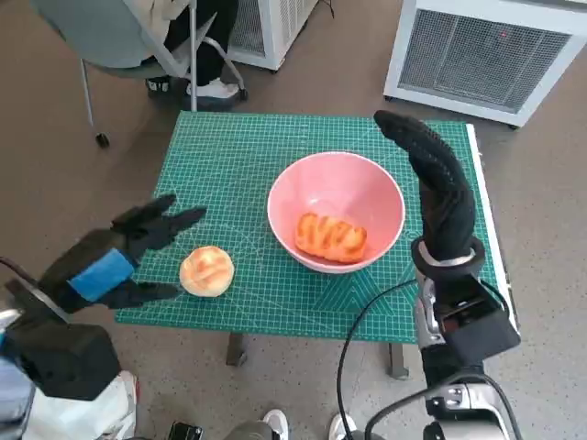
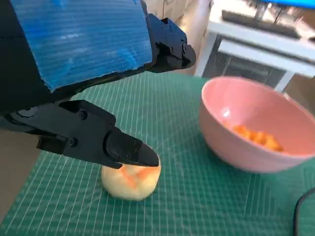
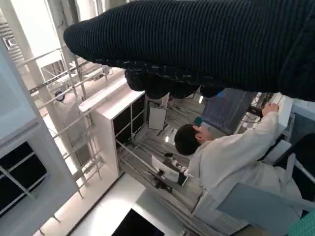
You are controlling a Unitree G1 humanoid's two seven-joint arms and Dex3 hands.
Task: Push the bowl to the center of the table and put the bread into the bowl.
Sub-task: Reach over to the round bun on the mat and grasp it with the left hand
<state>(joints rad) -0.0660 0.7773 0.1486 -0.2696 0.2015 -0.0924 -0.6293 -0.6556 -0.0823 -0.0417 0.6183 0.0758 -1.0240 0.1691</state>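
This looks like a lab or research workroom rather than a home. The small table (image 1: 197,137) is covered with a green gridded cutting mat (image 1: 229,165), the sort used on workbenches. White boxy machines with mesh grilles (image 1: 477,50) stand on the grey-brown floor (image 1: 55,174) beside it, and a grey chair on castors (image 1: 110,41) sits close by. Loose black cables (image 1: 353,339) run along the robot's right arm. The right wrist view shows a person in a white coat (image 3: 231,157) at a desk with a screen (image 3: 224,110), among white cabinets (image 3: 123,118) and metal racks (image 3: 74,88)
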